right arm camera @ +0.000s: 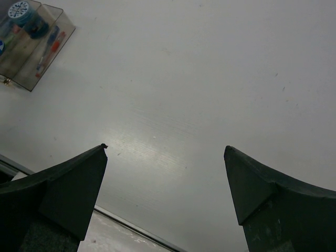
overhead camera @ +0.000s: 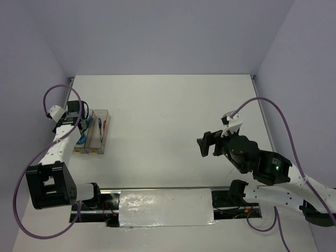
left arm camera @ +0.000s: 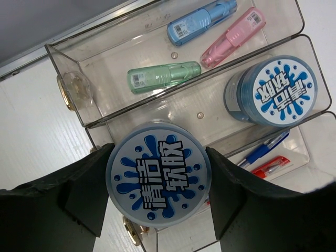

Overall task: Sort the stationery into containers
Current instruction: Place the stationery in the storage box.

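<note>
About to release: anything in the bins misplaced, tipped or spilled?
Nothing stands out. The green bar, blue bar and pink bar share one compartment, blue pen and red pen another, one blue tub sits upright in the middle, and the left fingers hold the second tub.

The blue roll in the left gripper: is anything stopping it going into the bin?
Nothing visible. The held roll in the left gripper hangs over the bare near end of the middle bin; the other roll sits at its far end.
</note>
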### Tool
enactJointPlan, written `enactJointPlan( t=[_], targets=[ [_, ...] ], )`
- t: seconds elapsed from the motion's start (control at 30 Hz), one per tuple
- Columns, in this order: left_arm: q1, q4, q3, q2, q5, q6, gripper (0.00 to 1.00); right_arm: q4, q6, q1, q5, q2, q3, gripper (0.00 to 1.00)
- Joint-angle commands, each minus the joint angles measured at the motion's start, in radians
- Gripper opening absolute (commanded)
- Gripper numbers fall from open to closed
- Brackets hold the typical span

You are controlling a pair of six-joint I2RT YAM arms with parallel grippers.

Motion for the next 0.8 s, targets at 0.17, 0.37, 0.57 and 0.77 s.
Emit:
enactJointPlan(
  t=[0.17, 0.37, 0.57, 0.77],
  targets=[
    [0.039, 0.075, 0.033, 0.047, -0.001, -0.019, 0.0, 0.048, -0.017, -0.001, -0.026, 0.047, 0.004, 1.0],
    [0.061, 0.096, 0.021, 0.038, 0.022, -0.016, 0.0, 0.04, -0.016, -0.001, -0.044, 0.073, 0.015, 1.0],
    [0.062, 0.115, -0.005, 0.045, 0.034, -0.013, 0.05, 0.055, -0.014, -0.001, -0.059, 0.081, 0.011, 1.0],
    [0.062, 0.164, -0.042, 0.076, 0.071, 0.008, 0.32, 0.058, -0.014, -0.001, -0.062, 0.086, 0.013, 1.0]
  ],
)
